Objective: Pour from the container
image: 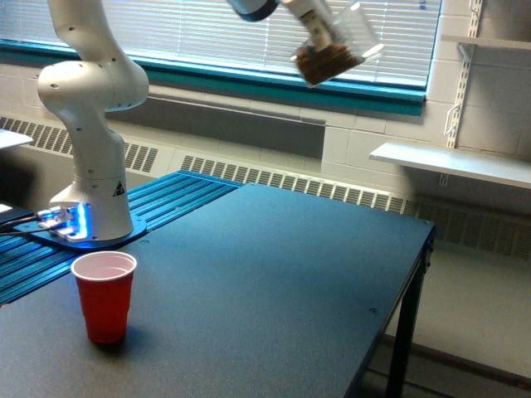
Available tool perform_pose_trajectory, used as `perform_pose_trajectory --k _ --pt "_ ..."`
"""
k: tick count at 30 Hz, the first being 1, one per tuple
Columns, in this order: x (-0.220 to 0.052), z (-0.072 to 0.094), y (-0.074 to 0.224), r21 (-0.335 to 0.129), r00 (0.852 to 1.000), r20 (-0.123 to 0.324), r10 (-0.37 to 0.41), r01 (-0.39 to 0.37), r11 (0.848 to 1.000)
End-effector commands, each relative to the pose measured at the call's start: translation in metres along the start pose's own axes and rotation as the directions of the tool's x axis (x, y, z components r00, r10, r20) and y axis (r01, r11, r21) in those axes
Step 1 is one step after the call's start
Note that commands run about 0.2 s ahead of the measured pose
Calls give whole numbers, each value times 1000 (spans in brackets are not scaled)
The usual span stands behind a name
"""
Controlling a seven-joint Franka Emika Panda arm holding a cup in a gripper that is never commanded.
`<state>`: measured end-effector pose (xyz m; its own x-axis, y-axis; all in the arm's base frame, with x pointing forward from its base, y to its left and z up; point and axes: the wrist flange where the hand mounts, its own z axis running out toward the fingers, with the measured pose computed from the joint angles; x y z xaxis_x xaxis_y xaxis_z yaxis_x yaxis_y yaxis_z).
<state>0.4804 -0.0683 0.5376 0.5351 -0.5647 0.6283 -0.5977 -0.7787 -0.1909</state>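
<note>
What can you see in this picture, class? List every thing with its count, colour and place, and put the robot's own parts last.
Container: one, clear with brown pieces inside, held tilted high in the air near the top of the exterior view, in front of the blinds.
Red cup: one, red outside and pale inside, upright on the table towards the exterior view's left, no contents visible.
Table: one, dark, filling the lower part of the view.
Blinds: one set, white, across the window behind.
Shelves: two, white, on the wall at the exterior view's right.
Robot arm: one, white, its base lit blue at the exterior view's left.
Gripper: one, holding the container at the top of the view; its fingers are blurred.
</note>
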Motion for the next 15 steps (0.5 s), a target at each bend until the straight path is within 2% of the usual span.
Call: perform_pose_trajectory --k 1,8,15 --pt "-3 -6 39 -20 998 -26 57 -58 998" --pt "-16 -8 90 -78 996 -37 76 -78 994" --pt "-36 -7 135 -133 992 -32 121 -125 983"
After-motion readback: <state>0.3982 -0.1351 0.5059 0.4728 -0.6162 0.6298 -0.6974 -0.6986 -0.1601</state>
